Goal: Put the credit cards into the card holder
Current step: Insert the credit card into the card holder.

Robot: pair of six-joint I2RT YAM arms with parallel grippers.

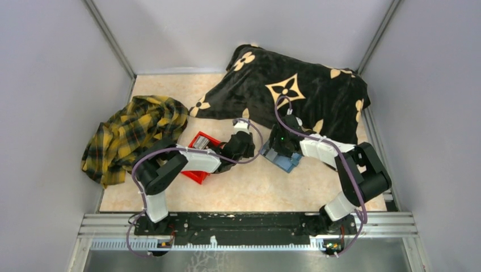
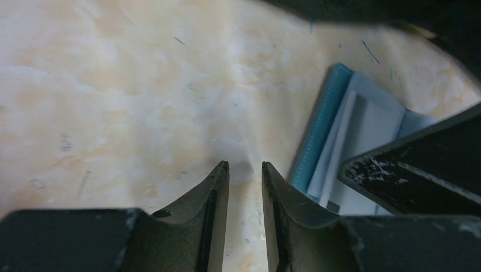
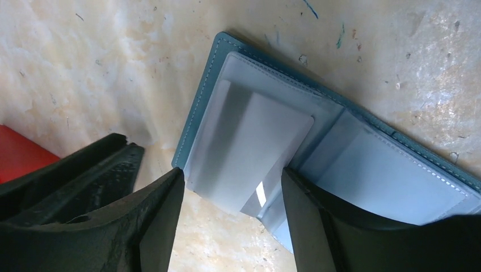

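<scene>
The teal card holder (image 3: pixel 204 85) lies open on the table, light grey-blue inside. A silvery-white credit card (image 3: pixel 255 136) lies on its left half, one end sticking out over the near edge. My right gripper (image 3: pixel 230 173) is open just above it, with a finger at each side of the card's near end. My left gripper (image 2: pixel 244 167) is open by a narrow gap and empty, low over bare table just left of the holder (image 2: pixel 326 124). In the top view both grippers, left (image 1: pixel 245 143) and right (image 1: pixel 282 146), meet at the holder (image 1: pixel 287 162). More silvery cards (image 1: pixel 199 144) sit in a red bin.
The red bin (image 1: pixel 195 173) stands under the left arm, and its corner shows in the right wrist view (image 3: pixel 17 156). A black and tan blanket (image 1: pixel 295 90) lies at the back right. A yellow plaid cloth (image 1: pixel 133 133) lies at the left. Grey walls enclose the table.
</scene>
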